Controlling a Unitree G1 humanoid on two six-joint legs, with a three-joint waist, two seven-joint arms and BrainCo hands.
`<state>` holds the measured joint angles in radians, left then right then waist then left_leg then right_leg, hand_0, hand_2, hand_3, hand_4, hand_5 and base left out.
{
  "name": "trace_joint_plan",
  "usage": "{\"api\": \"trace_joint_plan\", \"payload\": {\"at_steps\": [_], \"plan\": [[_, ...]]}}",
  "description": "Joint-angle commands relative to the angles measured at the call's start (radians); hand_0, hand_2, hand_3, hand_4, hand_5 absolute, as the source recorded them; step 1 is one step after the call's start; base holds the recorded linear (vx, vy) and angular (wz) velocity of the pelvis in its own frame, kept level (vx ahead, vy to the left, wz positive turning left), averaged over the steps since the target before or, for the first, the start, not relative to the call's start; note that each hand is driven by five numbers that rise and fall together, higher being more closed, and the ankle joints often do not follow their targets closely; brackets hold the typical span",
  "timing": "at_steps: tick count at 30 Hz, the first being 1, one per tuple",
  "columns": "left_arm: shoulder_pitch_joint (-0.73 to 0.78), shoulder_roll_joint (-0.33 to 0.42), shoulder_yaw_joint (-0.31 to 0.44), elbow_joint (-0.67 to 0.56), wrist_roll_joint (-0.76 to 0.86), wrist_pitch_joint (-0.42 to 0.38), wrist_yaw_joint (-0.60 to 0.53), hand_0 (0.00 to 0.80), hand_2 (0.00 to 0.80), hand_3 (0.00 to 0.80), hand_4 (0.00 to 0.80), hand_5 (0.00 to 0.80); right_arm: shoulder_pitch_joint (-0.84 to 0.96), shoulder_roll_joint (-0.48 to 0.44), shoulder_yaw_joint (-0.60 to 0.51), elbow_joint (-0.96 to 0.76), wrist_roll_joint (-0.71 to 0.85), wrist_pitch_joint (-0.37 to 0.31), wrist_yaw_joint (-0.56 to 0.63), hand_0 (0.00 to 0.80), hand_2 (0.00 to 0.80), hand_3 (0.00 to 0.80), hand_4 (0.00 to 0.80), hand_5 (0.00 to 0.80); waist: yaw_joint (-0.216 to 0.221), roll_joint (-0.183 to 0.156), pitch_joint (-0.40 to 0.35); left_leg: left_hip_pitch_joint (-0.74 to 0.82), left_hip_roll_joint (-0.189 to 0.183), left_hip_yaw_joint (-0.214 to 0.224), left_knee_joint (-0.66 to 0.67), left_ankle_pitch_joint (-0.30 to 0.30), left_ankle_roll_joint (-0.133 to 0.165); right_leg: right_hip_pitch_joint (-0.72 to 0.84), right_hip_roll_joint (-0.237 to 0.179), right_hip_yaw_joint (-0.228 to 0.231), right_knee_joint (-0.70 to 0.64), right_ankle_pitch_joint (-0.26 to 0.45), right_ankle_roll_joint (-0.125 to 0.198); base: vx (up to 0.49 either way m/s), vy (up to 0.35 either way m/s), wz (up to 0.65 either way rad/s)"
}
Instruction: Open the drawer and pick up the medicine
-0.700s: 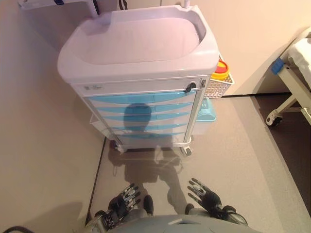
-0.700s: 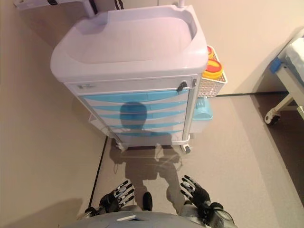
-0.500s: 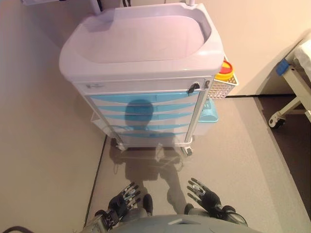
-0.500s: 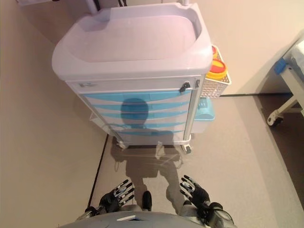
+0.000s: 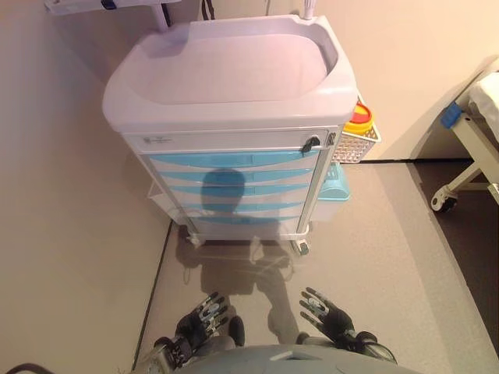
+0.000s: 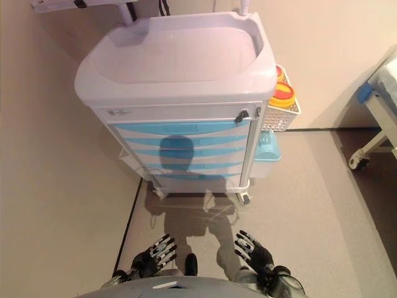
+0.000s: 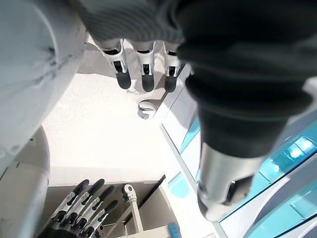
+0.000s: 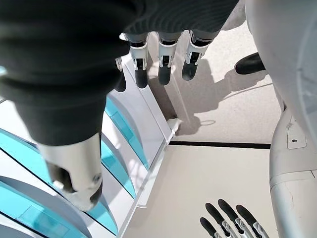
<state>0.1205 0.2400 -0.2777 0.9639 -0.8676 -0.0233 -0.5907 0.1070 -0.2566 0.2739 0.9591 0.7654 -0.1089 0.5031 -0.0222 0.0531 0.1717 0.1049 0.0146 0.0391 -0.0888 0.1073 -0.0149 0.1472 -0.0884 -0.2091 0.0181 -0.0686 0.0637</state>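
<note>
A white medical cart [image 5: 234,86] stands ahead of me, with several shut blue drawers [image 5: 234,160] down its front. No medicine shows in any view. My left hand [image 5: 199,321] hangs low at the lower left, fingers straight and empty, well short of the cart. My right hand [image 5: 326,314] hangs low at the lower right, fingers spread and empty. The drawer fronts show past the fingers in the left wrist view [image 7: 277,163] and the right wrist view [image 8: 119,129].
A white wire basket with a yellow and red container [image 5: 357,125] hangs on the cart's right side, above a blue bin [image 5: 335,183]. A bed frame on castors [image 5: 460,156] stands at the far right. A wall runs behind the cart.
The whole picture has shifted a little, so the camera moved. Both hands stay low, open and empty, in about the same place.
</note>
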Motion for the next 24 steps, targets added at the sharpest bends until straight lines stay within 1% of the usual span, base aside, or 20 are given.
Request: {"api": "trace_joint_plan", "payload": {"at_steps": [1,7,13,16,20,24], "plan": [[-0.047,-0.017,0.0,-0.019,-0.03,-0.01,-0.018,0.0,0.0,0.0,0.0,0.0,-0.022,0.008,0.015,-0.037,0.019,-0.03,0.0,0.0,0.0,0.0,0.0,0.0,0.015,-0.01,0.011,0.004,-0.033,-0.065,0.002,-0.101,-0.006,-0.028,0.012,-0.037,0.091,-0.062,-0.014,0.0,0.0,0.0],[-0.043,-0.018,0.004,-0.019,-0.046,0.006,-0.024,0.0,0.0,0.0,0.0,0.0,-0.021,0.008,0.014,-0.037,0.024,-0.032,-0.008,0.0,0.0,0.0,0.0,0.0,0.018,-0.01,0.014,0.004,-0.033,-0.066,0.002,-0.1,-0.007,-0.027,0.01,-0.04,0.092,-0.061,-0.014,0.0,0.0,0.0],[-0.04,-0.028,0.018,-0.03,-0.135,0.051,-0.037,0.0,0.0,0.0,0.0,0.0,-0.015,0.001,0.009,-0.044,0.035,-0.026,-0.012,0.0,0.0,0.0,0.0,0.0,0.015,-0.007,0.031,-0.006,-0.031,-0.063,0.009,-0.098,-0.007,-0.042,0.005,-0.036,0.098,-0.058,-0.014,0.015,0.017,0.0],[-0.046,-0.034,0.022,-0.037,-0.191,0.062,-0.057,0.0,0.0,0.0,0.0,0.0,-0.019,-0.011,0.008,-0.052,0.037,-0.017,-0.022,0.0,0.0,0.0,0.0,0.0,0.01,-0.001,0.052,-0.031,-0.03,-0.061,0.033,-0.101,-0.004,-0.075,-0.001,-0.027,0.12,-0.058,-0.019,-0.001,0.064,-0.02],[-0.074,-0.04,0.029,-0.052,-0.264,0.073,-0.09,0.0,0.0,0.0,0.0,0.0,-0.036,-0.03,0.006,-0.065,0.05,-0.014,-0.021,0.0,0.0,0.0,0.0,0.0,0.003,0.0,0.101,-0.102,-0.038,-0.057,0.109,-0.115,0.006,-0.147,-0.01,-0.008,0.167,-0.057,-0.029,-0.066,0.073,-0.06],[-0.104,-0.049,0.044,-0.053,-0.324,0.074,-0.134,0.0,0.0,0.0,0.0,0.0,-0.046,-0.039,0.007,-0.07,0.06,-0.017,-0.018,0.0,0.0,0.0,0.0,0.0,-0.007,-0.008,0.162,-0.173,-0.054,-0.039,0.213,-0.144,0.02,-0.21,-0.019,0.02,0.216,-0.049,-0.033,-0.014,0.059,-0.04]]}}
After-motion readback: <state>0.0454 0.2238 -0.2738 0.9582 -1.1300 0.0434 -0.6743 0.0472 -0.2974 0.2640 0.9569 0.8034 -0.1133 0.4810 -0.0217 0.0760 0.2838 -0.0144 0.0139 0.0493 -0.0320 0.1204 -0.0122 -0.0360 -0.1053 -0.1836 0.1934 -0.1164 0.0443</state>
